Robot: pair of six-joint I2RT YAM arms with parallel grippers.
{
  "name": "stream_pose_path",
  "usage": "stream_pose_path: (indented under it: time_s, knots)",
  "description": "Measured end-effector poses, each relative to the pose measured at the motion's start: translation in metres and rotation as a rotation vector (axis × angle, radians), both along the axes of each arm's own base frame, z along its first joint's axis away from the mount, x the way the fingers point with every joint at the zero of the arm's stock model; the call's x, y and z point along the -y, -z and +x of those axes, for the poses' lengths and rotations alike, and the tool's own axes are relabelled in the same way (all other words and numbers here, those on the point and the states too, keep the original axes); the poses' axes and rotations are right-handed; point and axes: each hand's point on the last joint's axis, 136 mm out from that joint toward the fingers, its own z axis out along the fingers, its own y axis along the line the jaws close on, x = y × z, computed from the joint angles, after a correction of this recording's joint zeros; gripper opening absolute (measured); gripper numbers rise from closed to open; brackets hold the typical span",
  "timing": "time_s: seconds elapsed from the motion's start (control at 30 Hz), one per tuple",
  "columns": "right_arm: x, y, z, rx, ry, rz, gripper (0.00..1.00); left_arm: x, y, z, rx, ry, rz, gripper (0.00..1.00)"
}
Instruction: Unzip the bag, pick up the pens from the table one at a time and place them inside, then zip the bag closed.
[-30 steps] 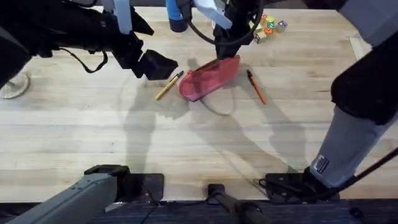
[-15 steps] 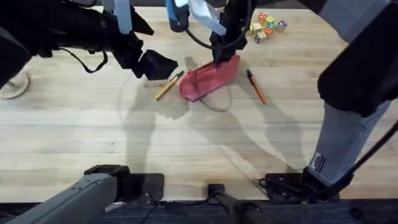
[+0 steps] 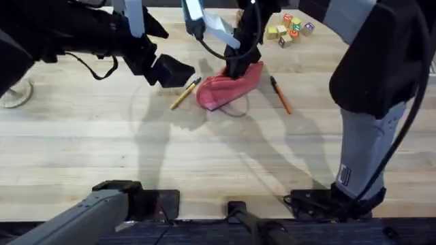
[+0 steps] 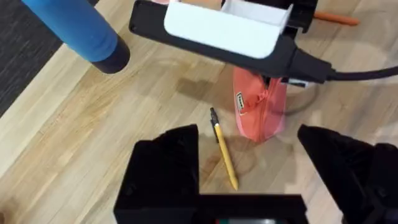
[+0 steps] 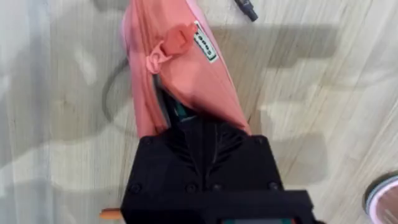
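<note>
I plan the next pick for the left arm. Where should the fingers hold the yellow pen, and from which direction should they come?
Grip the yellow pen near mid-barrel, coming straight down with the fingers closing across its width. It lies flat on the table, diagonal, its black-tipped end close to the bag, so the end farther from the bag leaves more room. The left gripper hangs open above it.

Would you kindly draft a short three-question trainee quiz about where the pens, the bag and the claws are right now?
1. True or false: the yellow pen is already inside the bag.
2. Which claw is down at the bag? A) left claw B) right claw
3. Fill in: the orange pen lies on the ____.

Key: 1 false, it lies on the wood beside the bag; 2 B; 3 table.
</note>
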Motion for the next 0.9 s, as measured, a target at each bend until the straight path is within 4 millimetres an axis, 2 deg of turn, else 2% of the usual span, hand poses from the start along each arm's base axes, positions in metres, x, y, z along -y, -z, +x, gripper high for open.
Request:
stream_pose_path:
  time_s: [0.2,0.27,0.47,0.5,0.9]
  knots:
    - [-0.0003,0.0,-0.0002,-0.001,0.0,0.002,0.031,0.0,0.0,0.0,0.0,0.0,0.0,0.993]
    - [-0.0005,-0.0001,-0.0006,-0.004,0.002,0.003,0.087,0.0,0.0,0.0,0.0,0.0,0.0,0.993]
    - [-0.0008,-0.0002,-0.0021,-0.01,-0.002,0.006,0.931,0.0,0.0,0.0,0.0,0.0,0.0,0.993]
    - [-0.0008,0.0,-0.0022,-0.009,-0.006,0.007,0.975,0.0,0.0,0.0,0.0,0.0,0.0,0.993]
    - [0.0014,-0.0001,-0.0012,-0.014,0.001,0.013,0.997,0.0,0.0,0.0,0.0,0.0,0.0,0.993]
